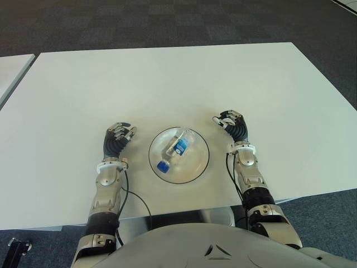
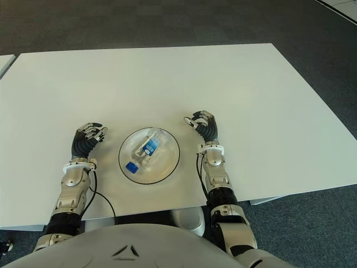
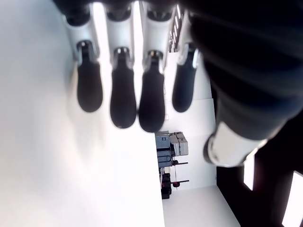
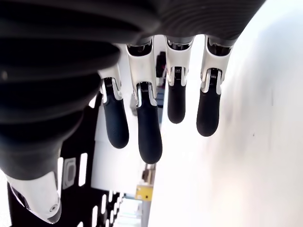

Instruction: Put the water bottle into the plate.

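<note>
Both hands hold nothing. Between them lies the bottle [image 1: 177,148], flat on its side in the plate [image 1: 196,169]. Its blue cap [image 1: 162,166] points toward the robot, and a blue label [image 1: 180,146] wraps its middle. The right hand [image 1: 231,125] is just to the right of the plate, fingers [image 4: 150,133] loosely bent and spread apart. It does not touch the plate. The left hand [image 1: 117,138] is just to the left of the plate, fingers [image 3: 123,98] hanging loose too. The plate sits on the white table [image 1: 167,84]. Dark carpet [image 1: 167,22] shows past the far edge of the table.
</note>
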You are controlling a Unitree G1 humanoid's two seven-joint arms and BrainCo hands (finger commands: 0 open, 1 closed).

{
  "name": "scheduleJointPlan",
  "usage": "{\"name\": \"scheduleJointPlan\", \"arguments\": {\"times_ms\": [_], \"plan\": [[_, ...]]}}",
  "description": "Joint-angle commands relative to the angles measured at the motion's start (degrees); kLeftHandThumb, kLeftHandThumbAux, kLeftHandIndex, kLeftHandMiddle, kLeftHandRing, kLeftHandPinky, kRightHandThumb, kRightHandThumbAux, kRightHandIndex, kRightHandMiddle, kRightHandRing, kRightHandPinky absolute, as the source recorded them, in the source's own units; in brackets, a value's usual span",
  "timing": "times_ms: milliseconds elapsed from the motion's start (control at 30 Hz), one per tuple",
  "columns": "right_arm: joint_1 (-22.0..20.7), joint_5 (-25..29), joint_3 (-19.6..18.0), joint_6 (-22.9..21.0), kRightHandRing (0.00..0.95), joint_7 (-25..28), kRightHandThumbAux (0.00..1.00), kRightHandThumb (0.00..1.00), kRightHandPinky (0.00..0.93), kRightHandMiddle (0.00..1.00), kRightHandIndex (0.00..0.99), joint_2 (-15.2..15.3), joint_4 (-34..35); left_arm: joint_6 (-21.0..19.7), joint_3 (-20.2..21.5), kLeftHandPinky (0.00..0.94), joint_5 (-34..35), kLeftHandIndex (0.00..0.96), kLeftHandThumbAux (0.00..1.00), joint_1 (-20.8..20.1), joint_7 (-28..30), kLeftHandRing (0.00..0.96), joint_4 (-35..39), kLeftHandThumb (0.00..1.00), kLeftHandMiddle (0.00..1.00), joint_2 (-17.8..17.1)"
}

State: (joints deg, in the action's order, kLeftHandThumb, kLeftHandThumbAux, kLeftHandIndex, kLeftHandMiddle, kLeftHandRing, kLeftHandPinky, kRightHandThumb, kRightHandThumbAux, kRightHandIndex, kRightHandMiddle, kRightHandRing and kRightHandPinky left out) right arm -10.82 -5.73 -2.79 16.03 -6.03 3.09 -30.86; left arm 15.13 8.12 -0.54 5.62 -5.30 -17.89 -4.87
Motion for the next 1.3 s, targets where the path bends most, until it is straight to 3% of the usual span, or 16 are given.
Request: {"name": "scheduleJointPlan", "arguments": {"times_ms": [33, 333, 900, 1300], "plan": [[0.74, 1.56, -0.39, -2.01, 0.856, 1.06, 0.685, 0.846, 0.860, 0.609, 0.423, -0.16, -0.02, -0.49, -0.07, 0.612, 0.81, 0.435, 0.711, 0.45, 1.16, 0.630, -0.02, 0.708, 0.644, 0.17], [0.78, 2.51, -0.88, -1.36, 0.862, 2.27, 0.686, 0.844, 0.859, 0.598, 0.415, -0.41, -1.23, -0.62, -0.09, 0.588, 0.31, 0.435, 0.710, 0.18, 0.57, 0.615, -0.48, 0.708, 0.631, 0.20], [-0.68, 2.31, -1.67, 12.31, 0.866, 1.09, 0.687, 0.841, 0.852, 0.581, 0.409, -0.45, -11.68, -0.81, 0.00, 0.560, 0.10, 0.435, 0.709, 0.24, 0.10, 0.579, -0.33, 0.708, 0.601, 0.44], [-2.71, 2.32, -2.29, 18.69, 0.867, -0.82, 0.682, 0.845, 0.862, 0.584, 0.419, -0.79, -18.37, -0.07, -0.06, 0.579, -1.17, 0.435, 0.711, 0.15, -0.24, 0.589, -0.93, 0.708, 0.609, 0.03]]}}
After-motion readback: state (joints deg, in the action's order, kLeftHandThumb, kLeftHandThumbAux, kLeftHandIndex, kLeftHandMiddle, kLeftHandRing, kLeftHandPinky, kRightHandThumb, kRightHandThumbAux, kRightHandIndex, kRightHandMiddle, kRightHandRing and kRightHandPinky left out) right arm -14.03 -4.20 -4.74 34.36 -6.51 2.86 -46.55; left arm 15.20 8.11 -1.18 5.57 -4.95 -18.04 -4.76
